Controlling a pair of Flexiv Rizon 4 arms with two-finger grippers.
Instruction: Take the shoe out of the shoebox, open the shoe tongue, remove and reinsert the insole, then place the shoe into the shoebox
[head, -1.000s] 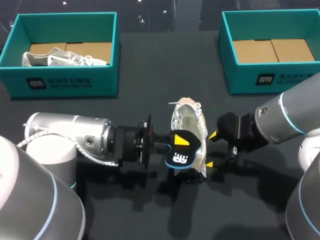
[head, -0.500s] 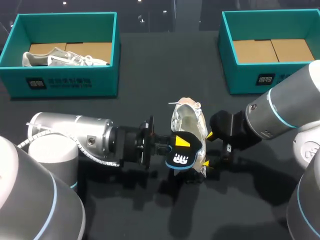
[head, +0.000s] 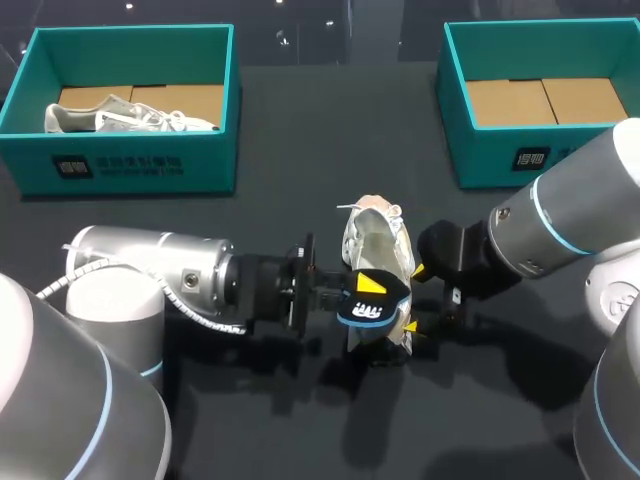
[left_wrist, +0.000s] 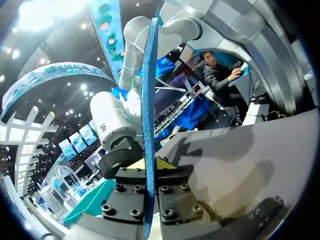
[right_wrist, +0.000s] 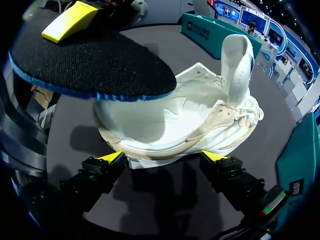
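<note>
Dark matte tabletop (head: 300, 150) carries a teal left shoebox (head: 130, 165) at its far left corner, with a second shoe (head: 130, 115) inside. The right shoebox (head: 500, 150) at the far right corner shows only its cardboard floor. The white shoe (head: 378, 240) lies mid-table, nearer the front edge, its tongue (right_wrist: 237, 65) standing up.

My left gripper (head: 365, 295) pinches the insole (head: 372, 308) over the heel opening. My right gripper (head: 415, 300) is spread, its yellow tips along the shoe's side, apparently not clamping.

I judge reinsertion is next: feed the toe end in low while my right fingers steady the shoe. The insole looks thin and bendy, with a black woven face and blue foam edge. The shoe's upper is soft and creased.
</note>
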